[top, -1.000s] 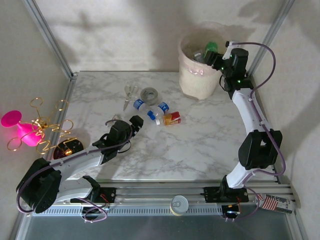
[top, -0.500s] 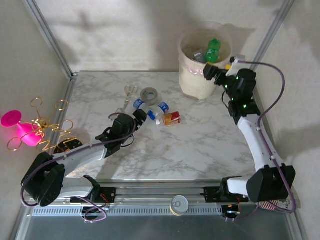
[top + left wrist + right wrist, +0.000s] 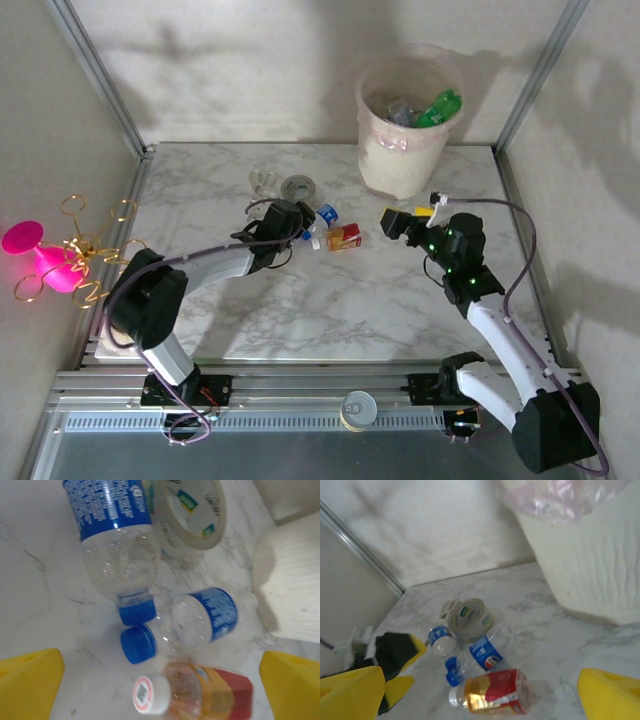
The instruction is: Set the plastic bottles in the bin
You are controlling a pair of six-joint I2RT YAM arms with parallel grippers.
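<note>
Green plastic bottle (image 3: 438, 108) and others lie in the bag-lined cream bin (image 3: 395, 165) | I count three clear plastic bottles (image 3: 200, 620) to go on the marble worktop (image 3: 330, 300) | left fingers (image 3: 27, 682) spread above them | right fingers (image 3: 350, 692) spread, empty

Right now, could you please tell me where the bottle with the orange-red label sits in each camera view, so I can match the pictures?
Top external: the orange-red labelled bottle lies near the picture's centre, white cap pointing left.
Left wrist: bottom centre, cap to the left.
Right wrist: bottom centre, cap to the left.
Shared landmark: the tape roll, higher in every picture.
</note>
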